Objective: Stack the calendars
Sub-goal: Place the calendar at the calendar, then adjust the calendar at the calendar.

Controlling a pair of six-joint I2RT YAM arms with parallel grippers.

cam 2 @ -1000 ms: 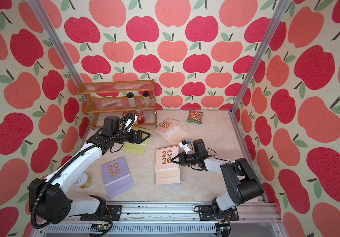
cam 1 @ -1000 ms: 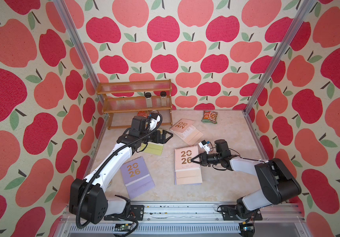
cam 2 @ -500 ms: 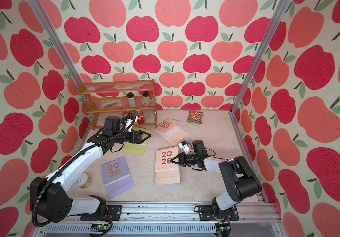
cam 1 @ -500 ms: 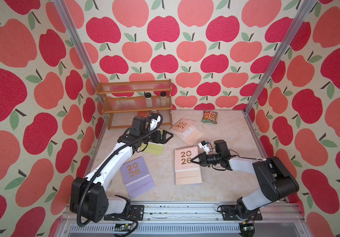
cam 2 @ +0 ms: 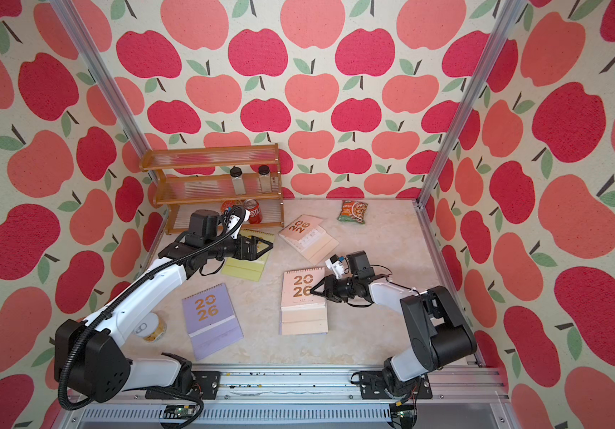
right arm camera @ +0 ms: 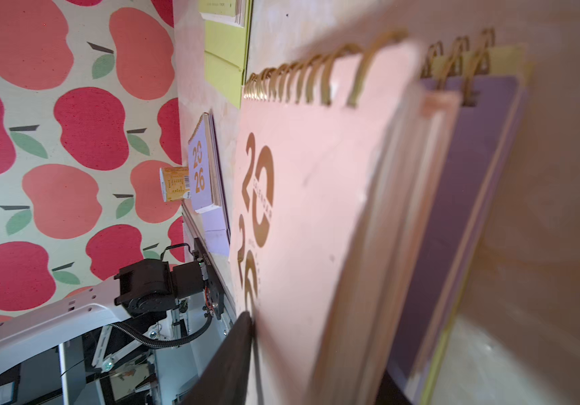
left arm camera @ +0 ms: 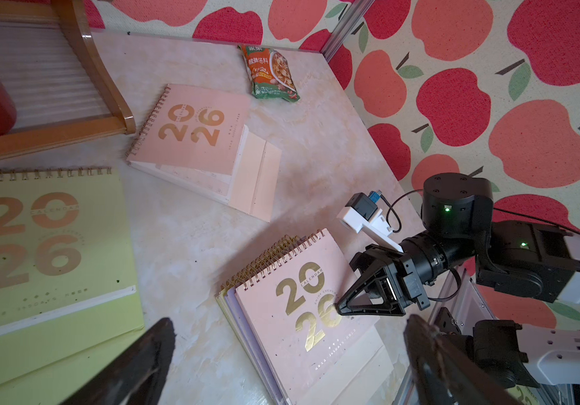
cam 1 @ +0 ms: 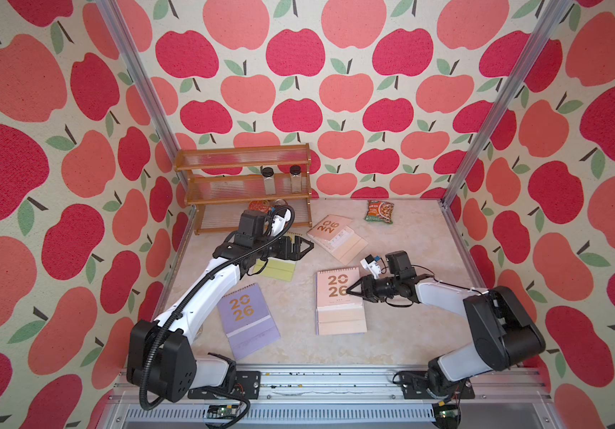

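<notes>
**A:** Six calendars, was it? Where did they lie?

**B:** All flat on the marbled beige table [cam 1: 391, 334]. Each was a card rectangle with a gold wire spiral and glossy gold numerals. Three made a stack in the middle. The top peach calendar [cam 1: 337, 293] covered a lilac layer [right arm camera: 456, 228], and a yellow-green layer [right arm camera: 507, 58] lay at the bottom.

**A:** And the loose ones?

**B:** A lone lilac calendar [cam 1: 248, 315] sat near and left of the stack. A yellow-green calendar [cam 1: 280, 269] lay farther back on the left. A second peach calendar [cam 1: 330, 232] lay skewed at the far middle, beside the slatted wooden rack [cam 1: 242, 185]. A crinkled green snack packet [cam 1: 379, 211] lay far right of that.

**A:** The arms?

**B:** The left gripper [cam 1: 306, 245] hung over the yellow-green calendar with its jaws spread wide and nothing between them. The right gripper [cam 1: 350, 289] pointed left, and its black tapered tips were at the right edge of the top peach calendar. One finger [right arm camera: 225, 354] showed over the matte cover. I couldn't tell whether the jaws pinched it.
</notes>
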